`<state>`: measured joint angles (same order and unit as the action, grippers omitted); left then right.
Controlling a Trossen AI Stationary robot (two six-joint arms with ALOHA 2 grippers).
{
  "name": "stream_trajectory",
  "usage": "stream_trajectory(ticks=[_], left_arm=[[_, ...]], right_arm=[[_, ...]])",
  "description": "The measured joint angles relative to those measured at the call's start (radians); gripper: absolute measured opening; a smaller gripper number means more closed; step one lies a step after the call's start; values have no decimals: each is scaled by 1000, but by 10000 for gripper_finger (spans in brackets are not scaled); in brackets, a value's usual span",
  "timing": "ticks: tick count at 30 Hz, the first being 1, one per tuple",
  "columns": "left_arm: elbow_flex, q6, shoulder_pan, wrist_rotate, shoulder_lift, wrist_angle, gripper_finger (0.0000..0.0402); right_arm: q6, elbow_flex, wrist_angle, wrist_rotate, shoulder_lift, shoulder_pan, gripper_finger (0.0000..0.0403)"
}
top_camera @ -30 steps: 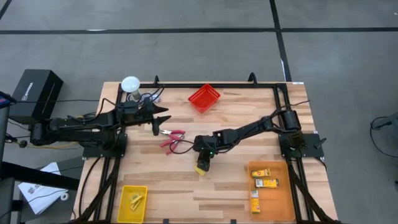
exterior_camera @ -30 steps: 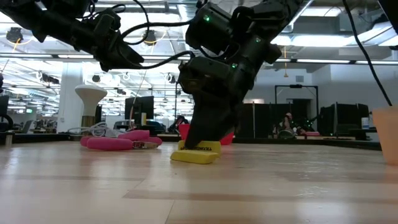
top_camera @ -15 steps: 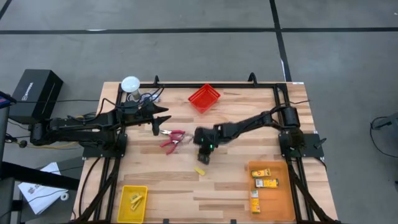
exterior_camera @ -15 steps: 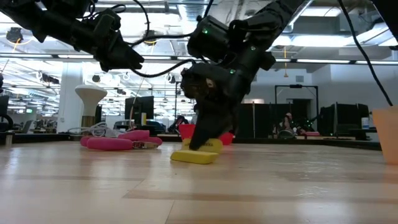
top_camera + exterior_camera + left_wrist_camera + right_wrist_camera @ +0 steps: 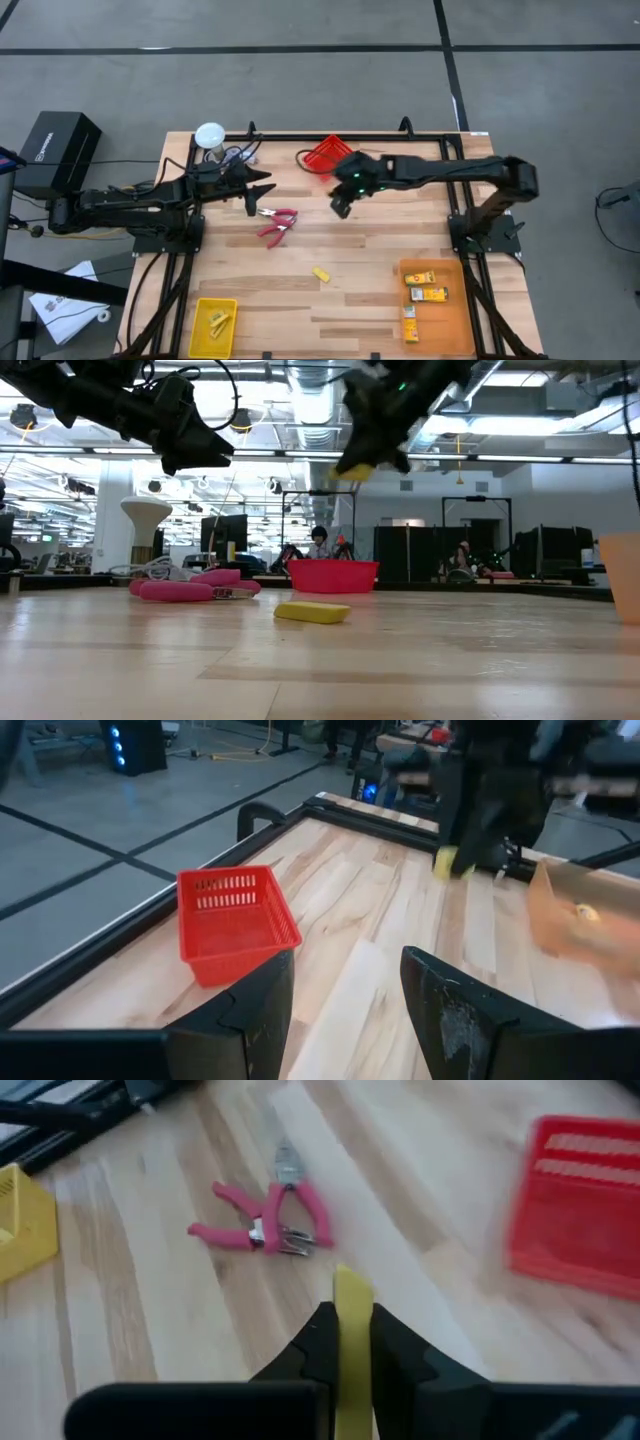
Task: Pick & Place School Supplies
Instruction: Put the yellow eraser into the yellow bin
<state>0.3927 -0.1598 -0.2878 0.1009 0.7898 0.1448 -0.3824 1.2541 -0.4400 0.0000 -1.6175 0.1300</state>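
My right gripper [image 5: 341, 207] hangs high over the middle of the table, just near of the red bin [image 5: 328, 158], shut on a small yellow piece [image 5: 352, 1292]. A second yellow piece [image 5: 321, 274] lies flat on the wood nearer the front edge. The red-handled tool [image 5: 277, 222] lies on the table between the two arms. My left gripper [image 5: 256, 190] hovers open and holds nothing, just far-left of the tool. Yellow-orange boxes [image 5: 426, 293] lie in the orange bin [image 5: 452, 320]. My right gripper pinches the yellow piece between its two fingers [image 5: 385, 1342], which slant down from the table's right. The piece's free end [image 5: 352, 1278] sticks out past the fingertips. The piece [image 5: 358, 468] is lifted well clear of the table.
The yellow bin [image 5: 203, 338] at the front left holds tiny yellow pieces. A white round object with a cable [image 5: 210, 135] stands at the far left corner. Black rails [image 5: 350, 137] frame the table.
My right gripper has shut on one yellow piece near the table's middle, risen with it, and swung toward the far edge to just beside the red bin. The other yellow piece stays on the wood.
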Motion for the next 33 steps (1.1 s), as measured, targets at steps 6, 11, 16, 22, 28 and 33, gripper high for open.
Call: stream_trajectory(ticks=[6, 11, 16, 22, 28, 33], left_arm=[[0, -6, 0, 0, 0, 20, 181], [0, -32, 0, 0, 0, 26, 181], [0, -64, 0, 5, 0, 38, 181], [0, -81, 0, 25, 0, 39, 181], [0, -93, 0, 57, 0, 43, 181], [0, -93, 0, 65, 0, 44, 181]], right_arm=[[-11, 0, -54, 143, 143, 9, 23], [-21, 0, -47, 273, 199, 9, 23], [0, 1, -39, 318, 222, 8, 23], [33, 1, -14, 319, 206, 11, 23], [53, 1, 31, 316, 205, 18, 23], [77, 1, 33, 315, 205, 25, 23]])
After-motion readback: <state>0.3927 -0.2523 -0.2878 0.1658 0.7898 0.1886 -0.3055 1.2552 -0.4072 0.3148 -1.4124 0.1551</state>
